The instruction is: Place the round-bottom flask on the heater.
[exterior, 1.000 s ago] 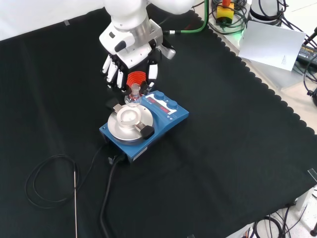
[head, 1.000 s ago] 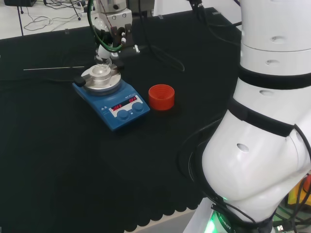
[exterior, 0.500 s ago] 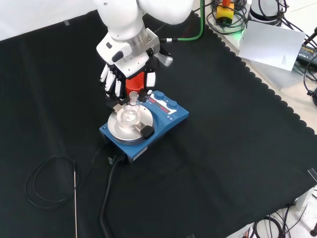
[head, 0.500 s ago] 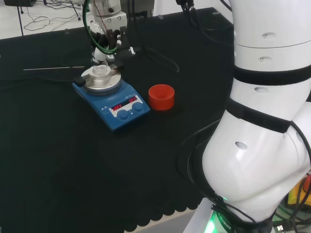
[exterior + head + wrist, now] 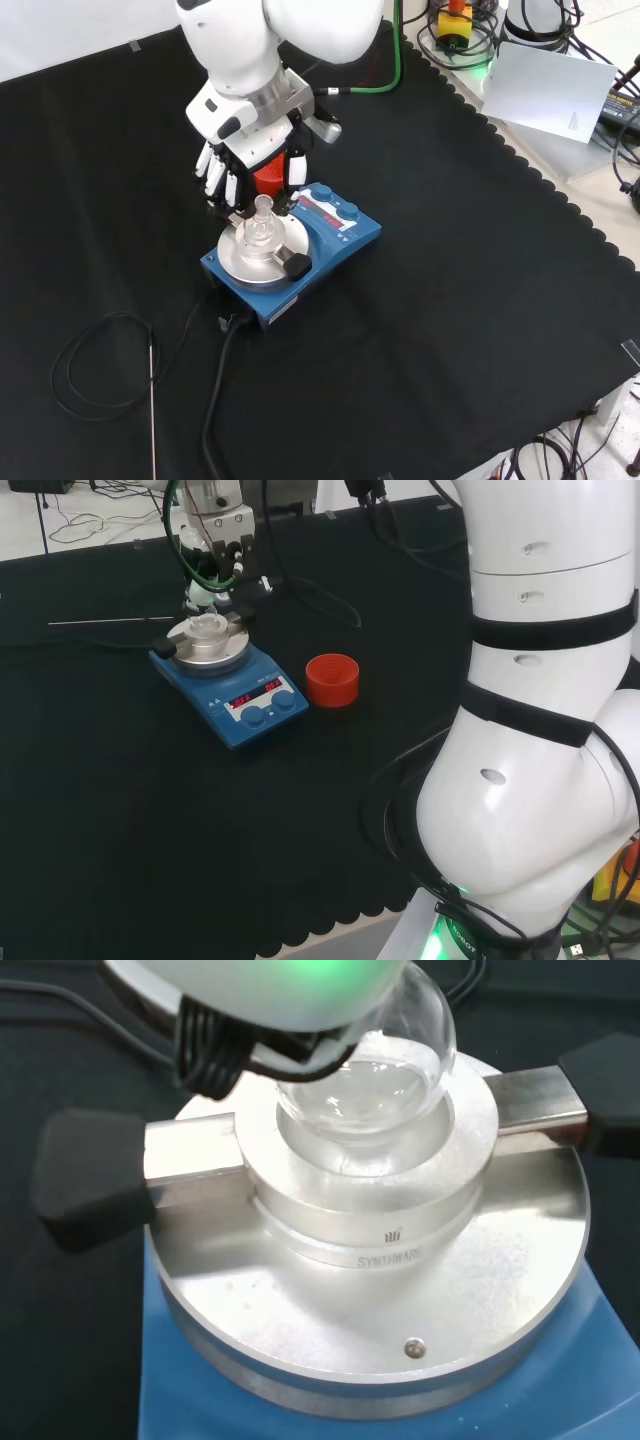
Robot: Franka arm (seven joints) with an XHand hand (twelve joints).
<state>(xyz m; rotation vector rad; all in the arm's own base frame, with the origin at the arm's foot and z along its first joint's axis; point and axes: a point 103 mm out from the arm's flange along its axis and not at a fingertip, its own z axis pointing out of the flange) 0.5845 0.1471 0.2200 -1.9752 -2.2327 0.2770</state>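
Observation:
A clear round-bottom flask (image 5: 262, 222) rests with its bulb (image 5: 370, 1080) in the well of the silver block (image 5: 400, 1290) on top of the blue heater (image 5: 335, 232). In the head view the flask (image 5: 207, 627) stands on the heater (image 5: 250, 705) at the far left. The black and white hand (image 5: 248, 150) hangs just above and behind the flask, fingers (image 5: 215, 1050) curled about its neck. In the head view the hand (image 5: 213, 568) is directly over the block.
A red ribbed ring stand (image 5: 332, 679) stands right of the heater in the head view, behind the hand (image 5: 266, 178) in the front view. A thin metal probe (image 5: 152, 400) with a looped cable lies nearby. The heater's black cord (image 5: 215, 400) runs toward the front edge.
The hand has carried the flask left and down in the front view. The bulb now sits in the block's well, where it earlier hung at the block's rim.

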